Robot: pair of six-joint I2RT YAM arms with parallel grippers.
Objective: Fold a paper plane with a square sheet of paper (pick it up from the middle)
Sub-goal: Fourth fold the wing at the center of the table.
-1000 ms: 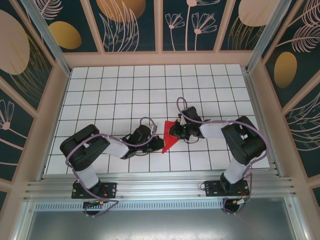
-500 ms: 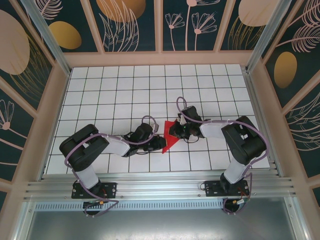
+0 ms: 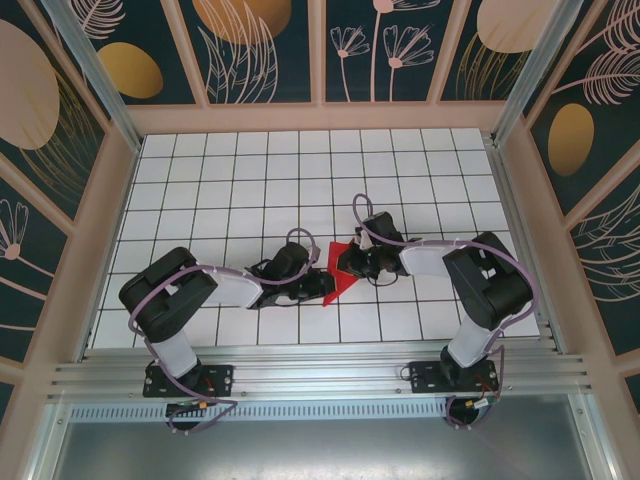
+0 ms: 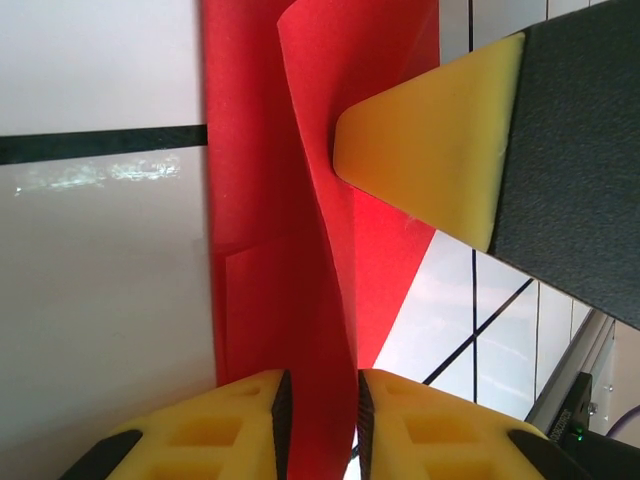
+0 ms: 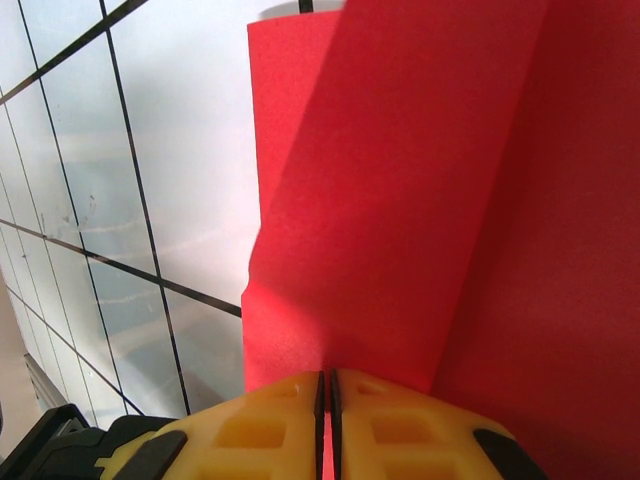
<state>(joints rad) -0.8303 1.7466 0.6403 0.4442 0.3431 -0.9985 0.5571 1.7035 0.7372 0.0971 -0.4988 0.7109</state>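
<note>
Mid-fold: the paper (image 3: 338, 280) lies partly creased at mid-counter (image 3: 250, 190) between the arms. Right claw (image 5: 327, 398) pinches its edge tight. Left claw (image 4: 320, 418) stands slightly parted around a raised layer. Next likely needs that crease pressed flat.

Between the pads (image 4: 210, 430) of my left gripper (image 4: 320, 425): sheet of paper (image 4: 290, 250), matt red, smooth, sharply creased. The pads look like matt yellow moulded plastic with hollow cells. Beneath the tool, the table (image 4: 100, 300) is glossy white tile with dark lines. Well behind the tools I read the rail (image 3: 320, 385) as brushed metal.
</note>
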